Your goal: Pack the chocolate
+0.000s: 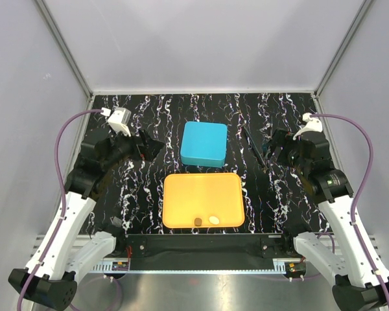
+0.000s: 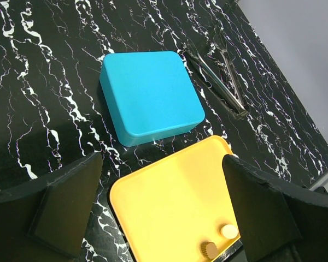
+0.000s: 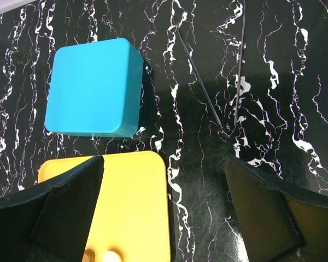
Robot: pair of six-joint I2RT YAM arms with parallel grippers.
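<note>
At six o'clock on the orange tray (image 1: 181, 194): brown chocolate (image 1: 198, 221), cream chocolate (image 1: 214, 219) (side by side); left gripper (image 1: 150, 148) and right gripper (image 1: 267, 154) spread, empty.

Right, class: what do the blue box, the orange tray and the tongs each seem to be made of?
Blue box: probably plastic, matte; even colour, rounded moulded corners.
Orange tray: likely plastic, slightly glossy; soft sheen, raised moulded rim.
Tongs: metal, apparently steel, polished; thin silvery arms with bright glints.

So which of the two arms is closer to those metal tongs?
Right. The right gripper is just beside the tongs; the left gripper is on the other side of the blue box.
</note>
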